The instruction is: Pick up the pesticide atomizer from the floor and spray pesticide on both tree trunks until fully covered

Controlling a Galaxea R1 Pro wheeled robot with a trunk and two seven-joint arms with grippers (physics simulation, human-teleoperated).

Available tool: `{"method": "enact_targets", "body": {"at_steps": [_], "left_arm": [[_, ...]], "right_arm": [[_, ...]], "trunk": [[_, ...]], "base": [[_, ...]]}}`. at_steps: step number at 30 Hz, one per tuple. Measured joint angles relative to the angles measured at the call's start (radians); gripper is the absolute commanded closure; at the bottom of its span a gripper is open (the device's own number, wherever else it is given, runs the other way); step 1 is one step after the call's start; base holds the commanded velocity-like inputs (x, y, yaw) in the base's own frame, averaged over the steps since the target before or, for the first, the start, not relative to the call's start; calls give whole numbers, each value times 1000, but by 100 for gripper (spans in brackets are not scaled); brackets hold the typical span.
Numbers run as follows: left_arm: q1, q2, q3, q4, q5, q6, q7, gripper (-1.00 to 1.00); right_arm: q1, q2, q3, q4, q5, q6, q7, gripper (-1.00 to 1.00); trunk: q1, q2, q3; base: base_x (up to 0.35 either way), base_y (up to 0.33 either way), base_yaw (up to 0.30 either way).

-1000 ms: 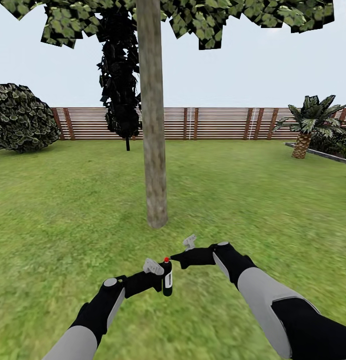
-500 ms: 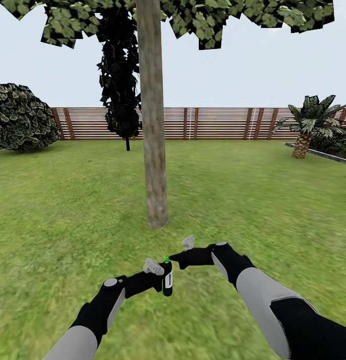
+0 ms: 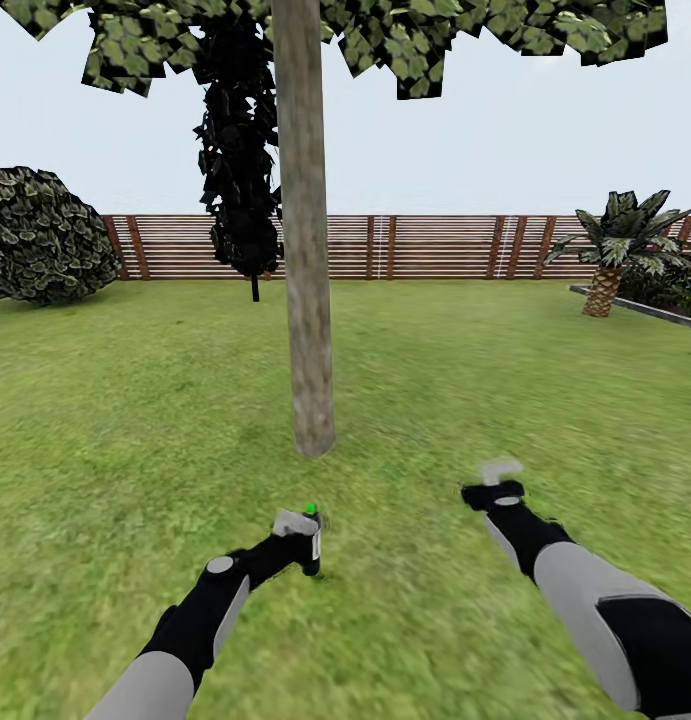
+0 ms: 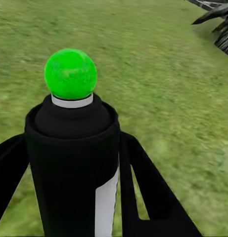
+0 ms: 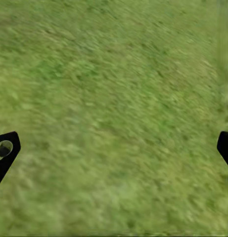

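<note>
Head view: left gripper at 6 o'clock grips the pesticide atomizer, tree trunk at 12 beyond; right gripper at 4
Left wrist: fingers clamp atomizer, green cap up
Right wrist: fingertips spread wide over lawn

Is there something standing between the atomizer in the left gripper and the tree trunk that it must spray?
Nothing visible. The pesticide atomizer, held upright in the left gripper, faces the tree trunk across bare lawn. The right gripper is off to the side, out of that line.
</note>
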Motion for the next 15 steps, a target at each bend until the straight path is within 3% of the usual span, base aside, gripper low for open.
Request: {"method": "enact_targets", "body": {"at_steps": [1, 3, 6, 10, 15], "left_arm": [[0, 0, 0, 1, 1, 0, 44, 100], [0, -1, 0, 1, 2, 0, 191, 100], [0, -1, 0, 0, 12, -2, 275, 100], [0, -1, -1, -1, 92, -3, 323, 100], [0, -2, -4, 0, 123, -2, 332, 100]], "right_arm": [[0, -2, 0, 22, 1, -20, -22, -100], [6, -8, -1, 122, 1, -93, -72, -100], [26, -8, -1, 197, -1, -173, -92, -100], [79, 0, 2, 236, -31, -252, -102, -100], [104, 14, 1, 245, -60, -273, -103, -100]], "trunk": [[0, 0, 0], [0, 0, 0], [0, 0, 0], [0, 0, 0], [-1, 0, 0]], "base": [[0, 0, 0], [0, 0, 0], [0, 0, 0], [132, 22, 0], [292, 35, 0]]}}
